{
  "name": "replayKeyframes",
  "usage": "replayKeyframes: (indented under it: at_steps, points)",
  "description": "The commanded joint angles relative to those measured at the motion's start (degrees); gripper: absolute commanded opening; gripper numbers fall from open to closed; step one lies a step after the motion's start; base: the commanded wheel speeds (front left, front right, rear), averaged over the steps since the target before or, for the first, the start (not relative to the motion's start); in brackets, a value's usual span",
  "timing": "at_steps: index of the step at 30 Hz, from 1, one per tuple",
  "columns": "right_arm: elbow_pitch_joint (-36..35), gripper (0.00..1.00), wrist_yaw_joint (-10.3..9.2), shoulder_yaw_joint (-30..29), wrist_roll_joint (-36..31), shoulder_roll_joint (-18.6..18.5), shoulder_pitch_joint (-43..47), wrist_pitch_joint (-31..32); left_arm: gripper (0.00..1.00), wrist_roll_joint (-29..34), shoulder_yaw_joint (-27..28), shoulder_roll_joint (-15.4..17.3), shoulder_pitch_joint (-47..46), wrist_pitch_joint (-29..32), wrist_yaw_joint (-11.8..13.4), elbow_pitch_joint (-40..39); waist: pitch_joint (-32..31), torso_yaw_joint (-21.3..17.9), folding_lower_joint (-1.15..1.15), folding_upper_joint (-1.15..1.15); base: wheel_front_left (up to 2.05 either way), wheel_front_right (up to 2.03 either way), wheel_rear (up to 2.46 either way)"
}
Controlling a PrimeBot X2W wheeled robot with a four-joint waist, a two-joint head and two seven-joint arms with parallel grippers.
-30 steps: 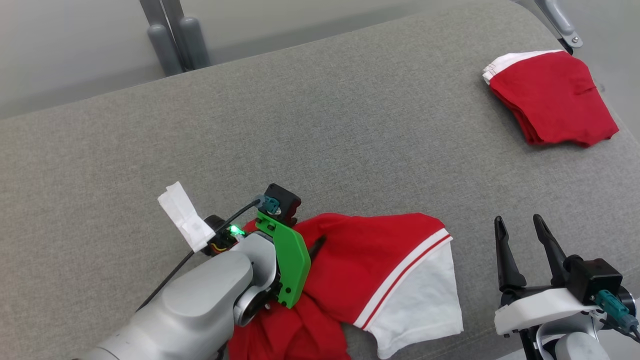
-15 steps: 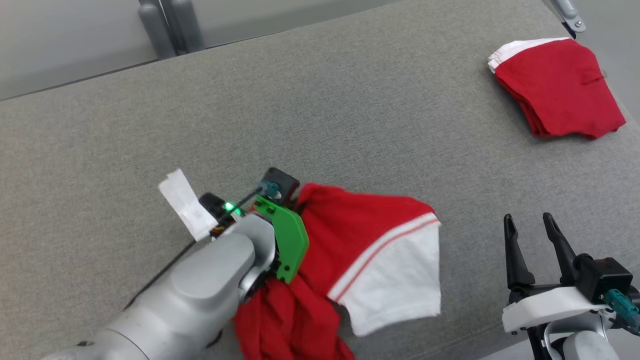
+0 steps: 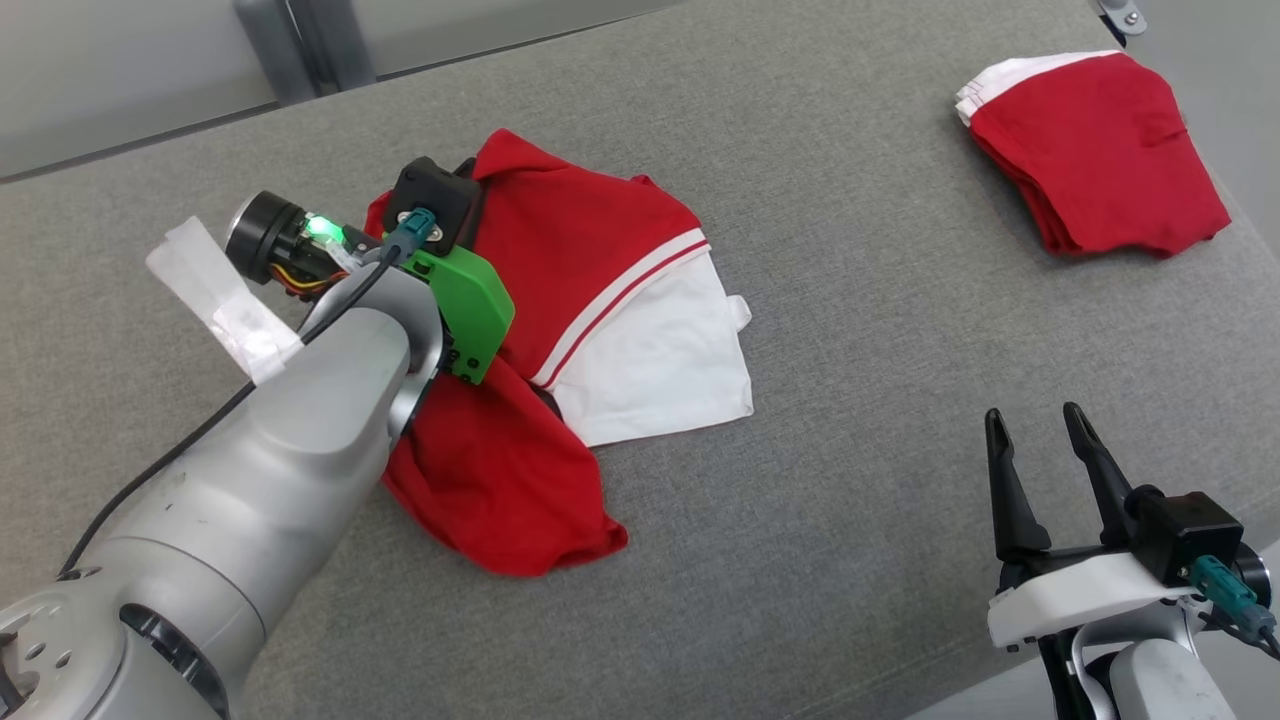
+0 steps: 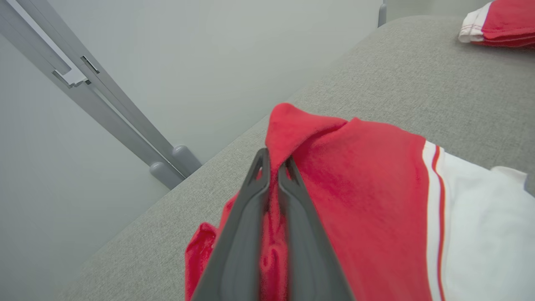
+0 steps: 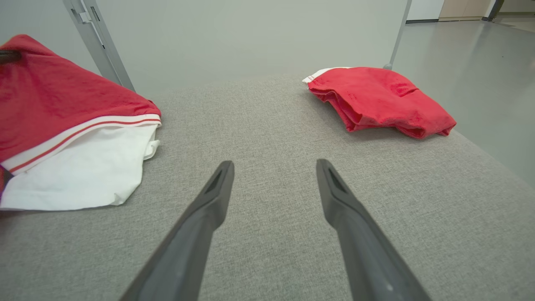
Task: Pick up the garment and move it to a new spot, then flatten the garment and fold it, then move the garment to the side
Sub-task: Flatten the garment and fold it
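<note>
The garment [image 3: 590, 230], red with a white panel and a red-and-white stripe, lies bunched on the grey padded surface [image 3: 820, 500] at left of centre. My left gripper [image 4: 273, 161] is shut on a raised fold of its red cloth [image 4: 355, 179], which stands up between the dark fingers. In the head view the left wrist covers the grip, and the garment's far edge peaks beside it. At the lower right my right gripper [image 3: 1030, 415] stands open and empty, fingers pointing up that view. The right wrist view shows its spread jaws [image 5: 273, 165] above bare surface, the garment [image 5: 62, 104] off to their left.
A second red garment with white trim, folded [image 3: 1095, 150], rests at the far right corner [image 5: 376, 98]. Grey metal posts [image 3: 290, 45] rise behind the back edge. The surface's right edge drops to the floor [image 5: 480, 62].
My left gripper has shut on the garment and carried it from the near edge toward the far left, one end lifted. The head camera has shifted a little. The right gripper has stayed open.
</note>
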Motion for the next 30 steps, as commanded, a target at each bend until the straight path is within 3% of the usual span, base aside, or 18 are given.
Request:
replayKeyframes:
  at_steps: [1, 2, 3, 5, 9, 12, 17, 24, 30]
  points:
    - [0.25, 1.00, 0.00, 0.08, 0.10, -0.21, -0.74, -0.17, 0.25, 0.90, 0.12, -0.04, -0.59, -0.70, -0.41, 1.24, 0.28, -0.58, 0.00, 0.00, 0.00, 0.00, 0.00]
    - [0.34, 1.00, 0.00, 0.12, 0.11, -0.22, -0.66, -0.17, 0.72, 0.32, 0.65, -0.24, -0.26, -0.98, -0.59, 1.91, 0.23, -0.71, 0.00, 0.00, 0.00, 0.00, 0.00]
    - [0.39, 1.00, 0.00, 0.12, 0.12, -0.22, -0.55, -0.17, 1.00, 0.40, 0.98, -0.28, -0.07, -1.38, -0.33, 2.62, 0.19, -0.82, 0.00, 0.00, 0.00, 0.00, 0.00]
    - [0.46, 1.00, 0.00, -0.26, 0.07, -0.20, -0.09, -0.17, 1.00, 0.19, 2.56, -0.50, 0.59, -1.69, 0.91, 2.91, -0.18, -0.73, 0.00, 0.00, 0.00, 0.00, 0.00]
    - [-0.16, 1.00, 0.00, -1.41, -0.16, -0.17, 0.99, -0.17, 1.00, 3.80, 8.86, 1.35, 3.84, -1.68, 5.70, -5.76, -1.37, 0.09, 0.00, 0.00, 0.00, 0.00, 0.00]
    - [-0.98, 1.00, 0.00, -2.72, -0.51, -0.37, 2.15, -0.17, 1.00, 7.52, 16.22, 3.15, 10.54, -1.70, 10.15, -17.08, -3.10, 1.30, 0.00, 0.00, 0.00, 0.00, 0.00]
    - [-3.05, 1.00, 0.00, -4.21, -1.22, -0.57, 4.21, -0.17, 1.00, 12.78, 27.13, 3.83, 27.51, -1.71, 14.85, -34.53, -6.24, 3.76, 0.00, 0.00, 0.00, 0.00, 0.00]
    - [-4.80, 1.00, 0.00, -5.38, -1.97, -0.92, 7.30, -0.17, 1.00, 19.42, 40.86, -0.51, 54.46, -1.70, 15.22, -51.17, -11.12, 7.08, 0.00, 0.00, 0.00, 0.00, 0.00]
    - [-4.81, 1.00, 0.00, -6.47, -2.72, -0.97, 10.14, -0.17, 1.00, 27.25, 51.33, -4.42, 69.48, -1.65, 10.34, -56.36, -14.16, 10.38, 0.00, 0.00, 0.00, 0.00, 0.00]
